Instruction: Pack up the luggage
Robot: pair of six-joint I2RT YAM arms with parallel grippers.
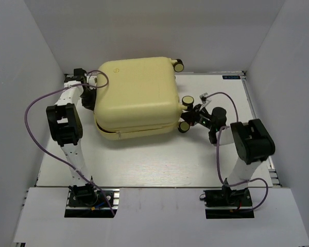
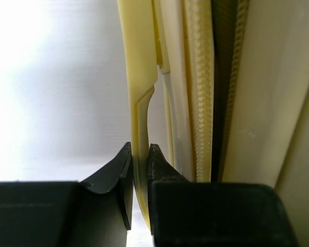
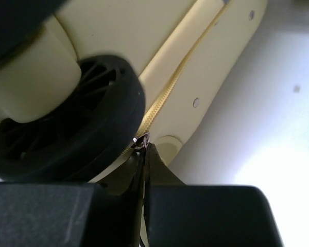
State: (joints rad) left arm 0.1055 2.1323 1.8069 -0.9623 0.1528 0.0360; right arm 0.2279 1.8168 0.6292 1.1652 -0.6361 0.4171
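Note:
The luggage [image 1: 136,98], a pale yellow hard-shell suitcase, lies flat on the white table with its two halves together. My left gripper [image 1: 87,99] is at its left side. In the left wrist view that gripper [image 2: 140,154] is shut on a thin yellow strip [image 2: 139,103] standing off the shell beside the zipper band [image 2: 200,87]. My right gripper [image 1: 191,117] is at the right side, between the caster wheels [image 1: 187,101]. Close up, it [image 3: 144,149] is shut on the small metal zipper pull [image 3: 142,139] just under a black wheel [image 3: 77,118].
White walls close in the table [image 1: 144,159] on the left, back and right. Purple cables [image 1: 36,110] loop from both arms. A third caster [image 1: 179,65] sticks out at the suitcase's far right corner.

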